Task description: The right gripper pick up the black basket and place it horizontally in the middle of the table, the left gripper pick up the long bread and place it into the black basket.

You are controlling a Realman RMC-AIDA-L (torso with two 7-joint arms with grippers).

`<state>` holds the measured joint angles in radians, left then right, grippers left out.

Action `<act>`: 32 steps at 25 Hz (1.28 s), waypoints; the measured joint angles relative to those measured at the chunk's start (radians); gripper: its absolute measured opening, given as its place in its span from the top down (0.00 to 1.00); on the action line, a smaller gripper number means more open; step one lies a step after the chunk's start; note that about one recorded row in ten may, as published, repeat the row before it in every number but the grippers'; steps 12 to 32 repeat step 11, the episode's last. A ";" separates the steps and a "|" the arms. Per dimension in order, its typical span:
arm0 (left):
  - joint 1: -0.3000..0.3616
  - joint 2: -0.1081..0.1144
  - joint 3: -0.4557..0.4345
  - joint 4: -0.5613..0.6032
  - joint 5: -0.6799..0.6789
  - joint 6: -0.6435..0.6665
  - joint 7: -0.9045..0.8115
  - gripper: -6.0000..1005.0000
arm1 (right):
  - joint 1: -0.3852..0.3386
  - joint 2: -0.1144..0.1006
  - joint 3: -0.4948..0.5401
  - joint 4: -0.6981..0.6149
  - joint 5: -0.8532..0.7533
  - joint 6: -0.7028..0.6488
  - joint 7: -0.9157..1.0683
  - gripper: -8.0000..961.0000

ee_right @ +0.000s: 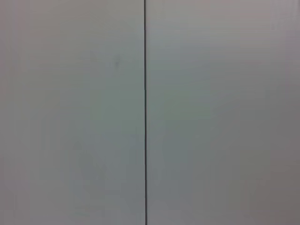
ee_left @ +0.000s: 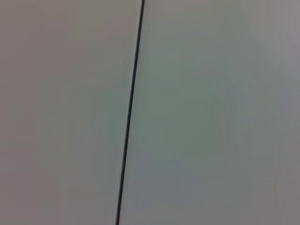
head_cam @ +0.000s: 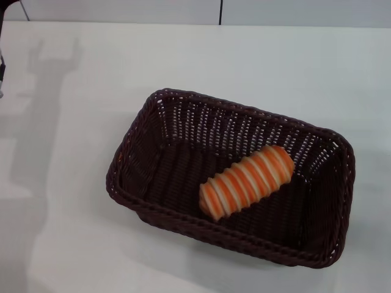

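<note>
The black basket (head_cam: pixel 201 231) stands on the white table (head_cam: pixel 67 244), in the middle and a little to the right in the head view, its long side running across and slightly slanted. The long bread (head_cam: pixel 247 181), striped orange and cream, lies inside the basket on its floor, towards the right half, set diagonally. Neither gripper shows in the head view. Both wrist views show only a pale flat surface with a thin dark seam (ee_left: pixel 130 112) (ee_right: pixel 145 112); no fingers and no task object appear in them.
A dark sliver (head_cam: pixel 1 70) pokes in at the left edge of the head view, and an arm-shaped shadow (head_cam: pixel 52 67) falls on the table's left part. A pale wall with a dark seam (head_cam: pixel 220 11) runs behind the table.
</note>
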<state>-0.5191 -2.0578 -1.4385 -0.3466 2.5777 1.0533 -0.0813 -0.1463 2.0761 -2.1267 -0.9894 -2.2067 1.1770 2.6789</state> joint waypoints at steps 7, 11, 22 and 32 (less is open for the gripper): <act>0.016 -0.003 0.000 0.006 0.002 0.014 0.075 0.19 | 0.003 0.000 -0.005 0.034 -0.003 0.019 0.015 0.16; 0.032 -0.003 -0.003 0.007 0.001 0.017 0.092 0.19 | -0.007 0.002 -0.006 0.024 0.009 0.024 0.025 0.16; 0.032 -0.003 -0.003 0.007 0.001 0.017 0.092 0.19 | -0.007 0.002 -0.006 0.024 0.009 0.024 0.025 0.16; 0.032 -0.003 -0.003 0.007 0.001 0.017 0.092 0.19 | -0.007 0.002 -0.006 0.024 0.009 0.024 0.025 0.16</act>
